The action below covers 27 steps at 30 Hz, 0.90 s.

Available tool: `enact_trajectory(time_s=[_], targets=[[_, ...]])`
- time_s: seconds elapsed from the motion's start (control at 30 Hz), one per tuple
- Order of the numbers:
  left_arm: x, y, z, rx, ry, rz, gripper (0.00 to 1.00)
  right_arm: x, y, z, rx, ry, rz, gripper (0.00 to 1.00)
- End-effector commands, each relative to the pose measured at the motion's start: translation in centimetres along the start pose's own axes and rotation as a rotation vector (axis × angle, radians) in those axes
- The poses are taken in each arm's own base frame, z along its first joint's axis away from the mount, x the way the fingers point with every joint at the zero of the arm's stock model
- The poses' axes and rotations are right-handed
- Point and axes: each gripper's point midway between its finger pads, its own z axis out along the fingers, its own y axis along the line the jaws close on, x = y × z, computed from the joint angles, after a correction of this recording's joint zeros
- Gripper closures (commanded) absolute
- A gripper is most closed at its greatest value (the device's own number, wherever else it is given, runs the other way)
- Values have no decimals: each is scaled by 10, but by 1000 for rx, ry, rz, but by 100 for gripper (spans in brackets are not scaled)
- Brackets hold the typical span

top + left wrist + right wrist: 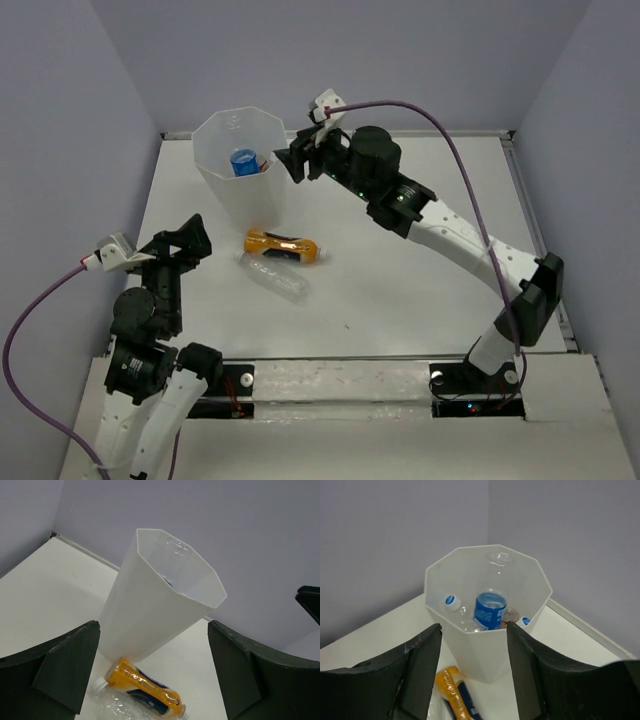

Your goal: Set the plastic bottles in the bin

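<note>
The white faceted bin stands at the back left and holds several bottles. Among them are a blue-labelled one, a clear one with a blue cap and a reddish-brown one. An orange bottle and a clear crumpled bottle lie side by side on the table in front of the bin. My right gripper hovers open at the bin's right rim, holding nothing. My left gripper is open and empty, left of the two lying bottles. Its wrist view shows the orange bottle below the bin.
The white table is enclosed by grey walls at the back and both sides. A raised ledge runs along the right edge. Purple cables loop off both wrists.
</note>
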Motion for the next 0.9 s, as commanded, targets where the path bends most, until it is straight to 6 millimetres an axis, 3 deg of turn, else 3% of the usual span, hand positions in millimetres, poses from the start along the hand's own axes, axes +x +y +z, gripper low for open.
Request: enact_trajectory(time_s=[0.0,0.03,0.1,0.13,0.17,0.23,0.27,0.3,0.33,0.37,0.43,0.47,0.63,0.87], targets=[[-9,-1,5,-8,-39,5,1,61,51,-25,-211,132,106,46],[-9,-1,5,-10,-40,6,1,86,64,-27,-245,191,110,52],[-9,0,6,-16,-41,8,1,116,74,-25,-257,265,96,55],[-10,2,6,-25,-46,10,1,147,80,-23,-257,347,88,81],[-12,3,6,-32,-53,13,1,159,81,-22,-258,383,90,90],[-17,9,5,-62,-73,19,1,181,83,-16,-258,443,96,93],[-20,11,4,-74,-82,19,1,178,88,-16,-268,440,93,91],[-22,14,3,-90,-94,16,1,198,89,-16,-268,497,94,85],[-25,16,2,-96,-103,13,1,195,89,-11,-266,499,92,78],[-25,16,2,-96,-106,14,1,212,93,-9,-264,538,87,62],[-25,16,2,-95,-107,13,1,223,101,-8,-258,571,75,44],[-26,15,2,-93,-108,11,1,229,100,-8,-248,586,72,40],[-24,14,2,-84,-101,11,1,271,119,-7,-234,664,37,32],[-24,13,1,-74,-100,9,1,295,137,-3,-254,717,20,32]])
